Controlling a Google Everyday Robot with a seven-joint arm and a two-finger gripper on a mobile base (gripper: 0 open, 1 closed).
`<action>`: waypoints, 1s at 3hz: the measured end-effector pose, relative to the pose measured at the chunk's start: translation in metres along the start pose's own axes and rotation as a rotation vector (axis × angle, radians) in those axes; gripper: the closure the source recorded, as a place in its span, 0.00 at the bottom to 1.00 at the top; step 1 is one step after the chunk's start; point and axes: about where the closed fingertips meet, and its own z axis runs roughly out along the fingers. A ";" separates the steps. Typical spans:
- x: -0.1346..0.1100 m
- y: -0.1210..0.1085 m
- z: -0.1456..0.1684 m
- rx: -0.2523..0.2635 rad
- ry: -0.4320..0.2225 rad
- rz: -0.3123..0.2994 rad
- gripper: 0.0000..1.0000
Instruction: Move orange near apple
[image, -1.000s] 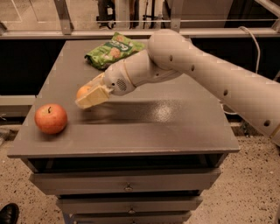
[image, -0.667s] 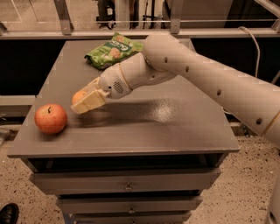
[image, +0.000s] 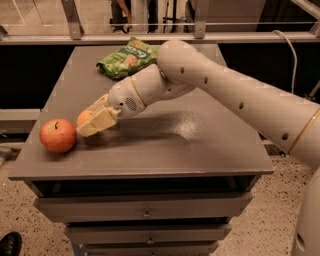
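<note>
The apple (image: 58, 135), red-orange with a stem, sits near the front left corner of the grey table (image: 170, 150). My gripper (image: 90, 121) reaches in from the right and is opening around the small orange (image: 84, 117), low over the table just right of the apple. The cream fingers (image: 99, 123) hide most of the orange. A narrow gap shows between the orange and the apple.
A green snack bag (image: 128, 58) lies at the back of the table. My white arm (image: 225, 95) crosses the right half of the table. Drawers (image: 145, 212) are under the tabletop. A railing (image: 160, 30) stands behind.
My gripper has carried the orange leftward and down, closer to the apple. The apple has not moved.
</note>
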 end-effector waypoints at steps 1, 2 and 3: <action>0.001 0.002 0.003 -0.014 0.001 0.001 0.20; 0.004 0.003 0.004 -0.022 -0.003 0.003 0.00; 0.004 0.003 0.004 -0.022 -0.003 0.004 0.00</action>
